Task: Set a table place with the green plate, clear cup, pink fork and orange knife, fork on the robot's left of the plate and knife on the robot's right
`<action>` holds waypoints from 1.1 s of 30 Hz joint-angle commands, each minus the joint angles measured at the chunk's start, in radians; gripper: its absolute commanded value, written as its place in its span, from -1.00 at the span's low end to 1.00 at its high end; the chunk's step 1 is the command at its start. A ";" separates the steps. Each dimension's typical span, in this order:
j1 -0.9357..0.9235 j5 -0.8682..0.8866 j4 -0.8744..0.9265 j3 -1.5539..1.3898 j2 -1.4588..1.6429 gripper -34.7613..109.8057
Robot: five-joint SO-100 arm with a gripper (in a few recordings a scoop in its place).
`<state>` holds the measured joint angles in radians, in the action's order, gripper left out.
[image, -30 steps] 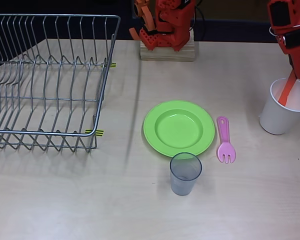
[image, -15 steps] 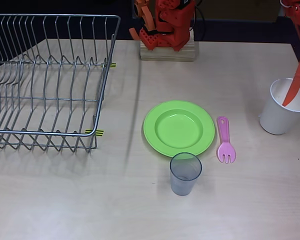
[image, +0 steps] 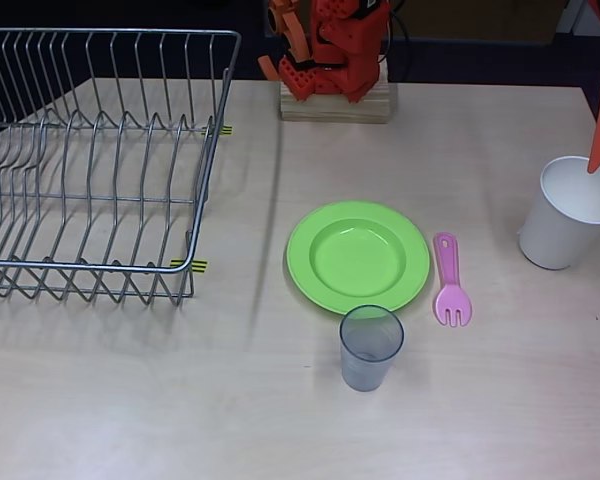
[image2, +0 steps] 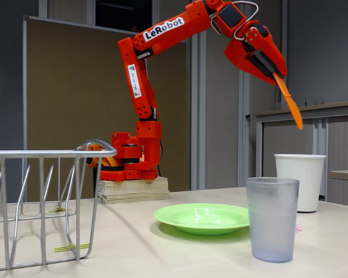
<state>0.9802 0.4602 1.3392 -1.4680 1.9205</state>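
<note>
my pincer [image2: 274, 68] is clamped on the orange knife [image2: 289, 103], high above the white paper cup [image: 572, 213]. the blade's long axis slants steeply, tip down toward the cup. i hold only one end, so it could swivel or slip while i swing past the clear cup [image: 371, 346] and green plate [image: 358, 256].

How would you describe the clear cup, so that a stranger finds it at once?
Start at the green plate in the middle of the table. Just in front of its near rim stands the clear cup, upright and empty. Unlike the larger white paper cup at the right edge, it is greyish and see-through.
</note>
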 commanded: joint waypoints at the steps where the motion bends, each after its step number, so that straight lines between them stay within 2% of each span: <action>1: -0.012 -0.041 0.032 -0.003 0.077 -0.52; 6: -0.089 -0.232 0.064 -0.032 0.161 -0.52; 11: -0.245 -0.466 0.041 -0.255 0.314 -0.52; 16: -0.448 -0.719 -0.078 -0.577 0.477 -0.52; 23: -0.673 -0.948 -0.252 -0.871 0.551 -0.52; 33: -0.816 -1.184 -0.491 -1.098 0.609 -0.52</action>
<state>0.1902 -0.6703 0.9066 -2.5249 2.4850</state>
